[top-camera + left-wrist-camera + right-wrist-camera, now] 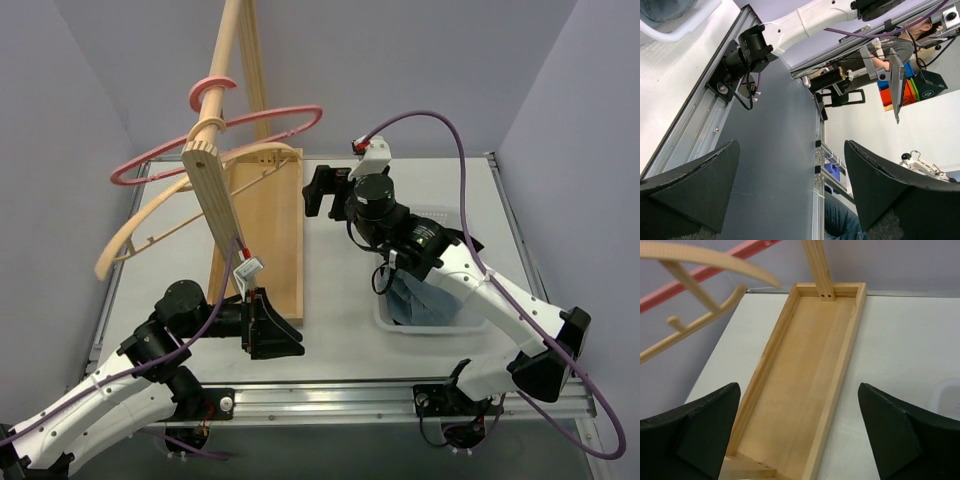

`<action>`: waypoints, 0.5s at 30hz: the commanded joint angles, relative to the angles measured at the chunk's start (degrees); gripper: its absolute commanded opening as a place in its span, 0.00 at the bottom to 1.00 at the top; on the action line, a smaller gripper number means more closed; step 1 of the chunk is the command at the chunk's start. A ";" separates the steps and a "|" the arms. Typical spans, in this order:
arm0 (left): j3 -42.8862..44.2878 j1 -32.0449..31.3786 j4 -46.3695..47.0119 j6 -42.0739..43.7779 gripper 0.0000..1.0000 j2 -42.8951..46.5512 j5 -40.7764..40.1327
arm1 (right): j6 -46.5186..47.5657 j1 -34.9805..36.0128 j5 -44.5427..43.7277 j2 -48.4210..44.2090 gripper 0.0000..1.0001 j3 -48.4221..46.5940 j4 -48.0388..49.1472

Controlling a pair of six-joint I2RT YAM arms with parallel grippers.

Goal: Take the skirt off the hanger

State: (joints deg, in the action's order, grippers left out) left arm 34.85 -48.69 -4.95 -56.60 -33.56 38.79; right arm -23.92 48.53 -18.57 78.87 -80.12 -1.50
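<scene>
The white table [340, 290] carries a long wooden tray [270, 235] on its left part and a white bin [420, 331] at the right front.

skirt [420, 300] in the bin [432, 331], right of the wooden stand [272, 240] bearing two hangers [118, 240]

The left gripper [790, 145] has its black padded fingers [690, 192] spread wide. Past them, the silver aluminium table rail [695, 125] runs diagonally, with the black arm-base motor [747, 50] mounted on it.
</scene>
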 commanded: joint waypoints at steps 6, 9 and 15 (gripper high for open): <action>0.31 0.26 1.43 -0.35 0.94 -0.19 -0.29 | -0.15 -0.11 3.37 -8.11 1.00 0.48 4.32; -0.40 0.26 2.66 -1.06 0.94 -0.36 -0.03 | -4.28 -0.11 -1.20 -13.03 1.00 5.92 2.91; -2.50 0.26 9.69 -4.30 0.94 -0.80 1.55 | -11.65 -0.10 -6.65 -31.01 1.00 23.38 2.38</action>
State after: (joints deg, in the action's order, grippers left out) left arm 33.28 -48.69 -1.65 -58.11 -34.13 39.31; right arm -30.11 48.45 -20.60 55.42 -63.68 0.73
